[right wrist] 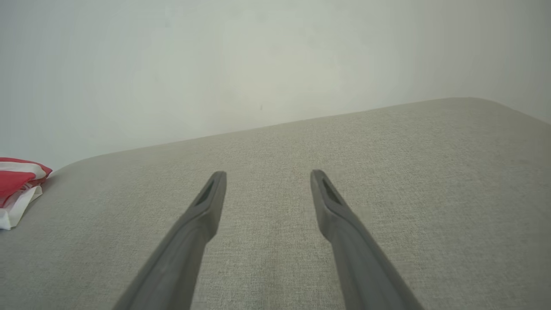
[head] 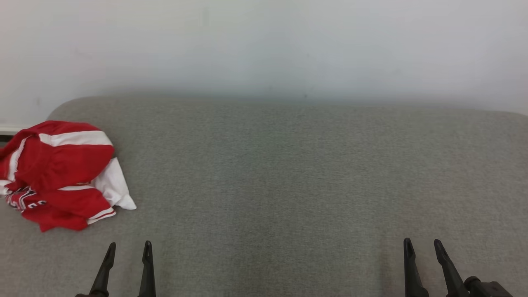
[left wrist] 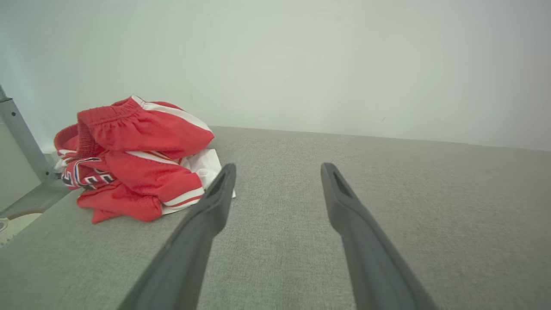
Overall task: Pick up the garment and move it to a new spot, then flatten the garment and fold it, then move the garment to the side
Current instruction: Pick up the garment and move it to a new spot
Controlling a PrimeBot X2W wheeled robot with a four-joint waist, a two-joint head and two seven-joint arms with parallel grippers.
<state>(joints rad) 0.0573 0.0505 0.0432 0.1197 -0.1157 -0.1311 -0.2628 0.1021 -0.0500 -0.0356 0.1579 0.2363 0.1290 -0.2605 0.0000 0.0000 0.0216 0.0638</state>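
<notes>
**Desk:** Whereabouts of the red-and-white shorts (head: 57, 173)?

**Caption:** Crumpled in a heap at the far left of the grey cloth-covered table (head: 288, 173), close to its left edge. Elastic waistband uppermost, white lining spilling toward the middle, lettering on a low fold too creased to read.

**Desk:** And the left end effector (head: 129, 245)?

**Caption:** Spread wide and empty. Poised at the near edge, just right of the heap and short of it, touching nothing.

**Desk:** The right end effector (head: 423, 241)?

**Caption:** Likewise spread wide, gripping nothing. Well apart from the shorts, over bare cloth at the near right.

**Desk:** Why parked like that?

**Caption:** Probably a ready pose: pointed toward the pale wall (head: 264, 41) and opened ahead of a pinch, with nothing lifted yet.

**Desk:** Why so much bare table?

**Caption:** Likely left free as the new spot for laying out, flattening and folding.

**Desk:** Next call?

**Caption:** Judging from here, a reach forward and left by the nearer left arm, then a bite on a top fold rather than the whole bulk. Some risk of hoisting one layer only and dragging the rest toward the edge.
</notes>
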